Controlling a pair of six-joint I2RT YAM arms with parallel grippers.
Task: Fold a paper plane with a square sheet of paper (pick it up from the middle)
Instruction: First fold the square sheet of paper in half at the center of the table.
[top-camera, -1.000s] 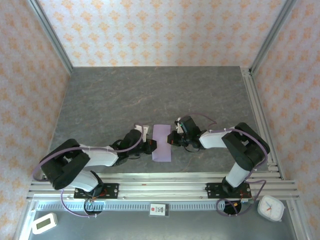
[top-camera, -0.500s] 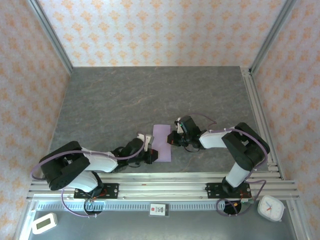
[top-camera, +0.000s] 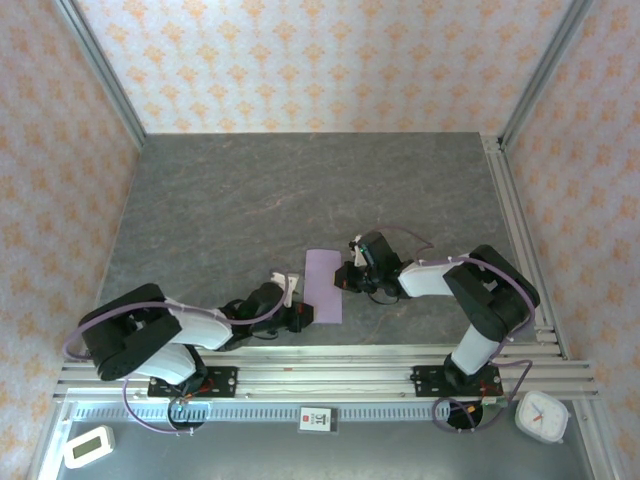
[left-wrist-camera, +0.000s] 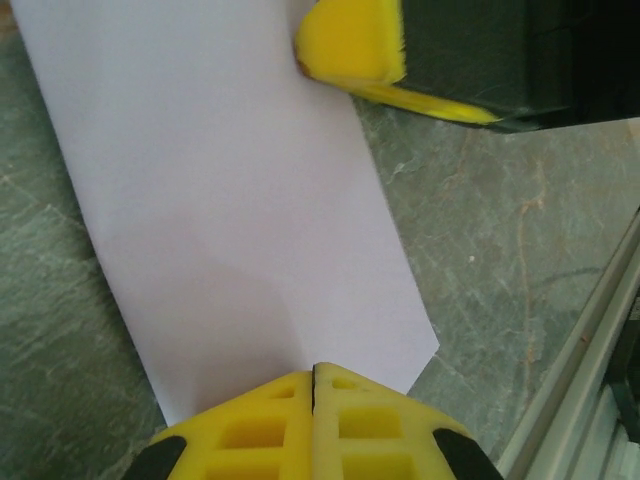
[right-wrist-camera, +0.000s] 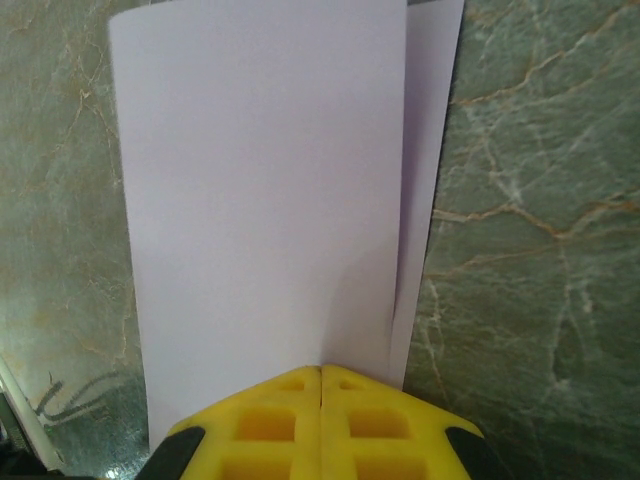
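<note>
The left gripper (top-camera: 304, 312) pinches the folded sheet (top-camera: 322, 286) at 7 o'clock, the right gripper (top-camera: 343, 277) at 3 o'clock. Pulling apart could tear it.

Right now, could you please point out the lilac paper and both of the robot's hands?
lilac paper (top-camera: 322, 285): top external view, middle of the folded sheet.
left hand (left-wrist-camera: 313, 374): left wrist view, seam between its shut fingertips.
right hand (right-wrist-camera: 321, 374): right wrist view, seam between its shut fingertips.
</note>
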